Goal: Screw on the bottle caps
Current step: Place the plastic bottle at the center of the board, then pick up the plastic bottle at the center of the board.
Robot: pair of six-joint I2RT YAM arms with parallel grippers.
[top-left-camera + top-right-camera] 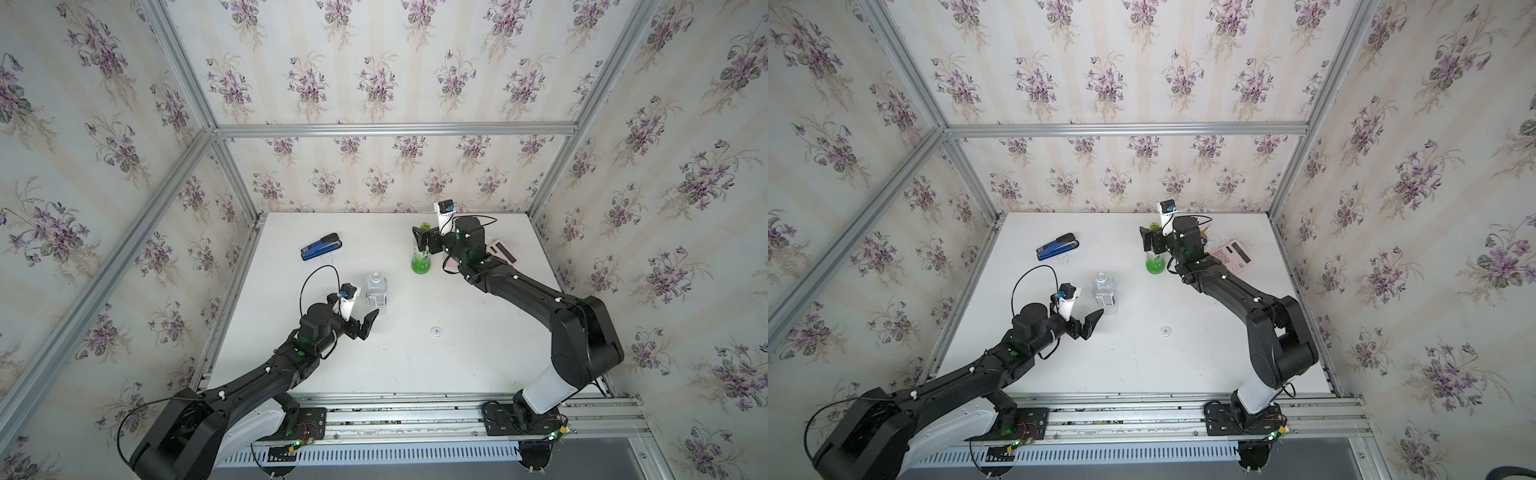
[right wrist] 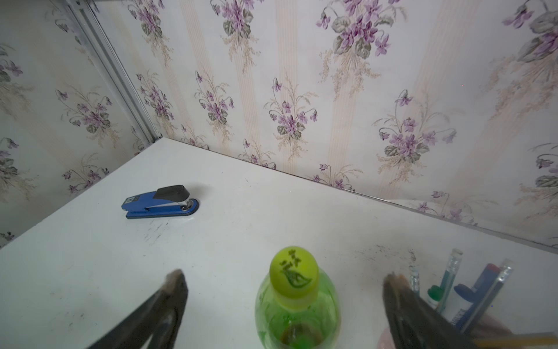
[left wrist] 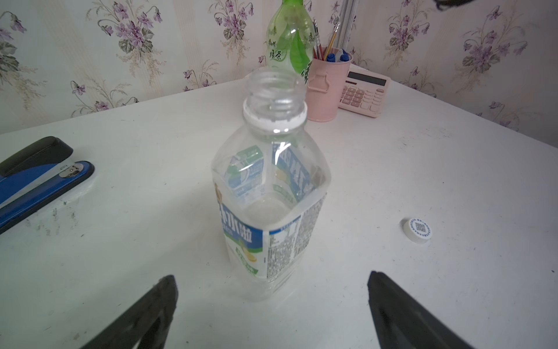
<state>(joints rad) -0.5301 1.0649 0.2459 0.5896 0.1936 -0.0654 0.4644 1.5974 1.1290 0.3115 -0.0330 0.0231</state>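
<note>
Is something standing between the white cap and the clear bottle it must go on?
Nothing visible does. Bare table lies between the white cap and the upright clear bottle, whose mouth is uncovered.

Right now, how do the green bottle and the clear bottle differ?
Cap: the green bottle has its yellow-green cap on; the clear bottle has an open neck, its white cap lying on the table.
Look: green bottle is tinted green, clear bottle is see-through with a printed label.
Place: green bottle stands by the pink pen cup, clear bottle mid-table.
Shared: both upright, ungripped.
</note>
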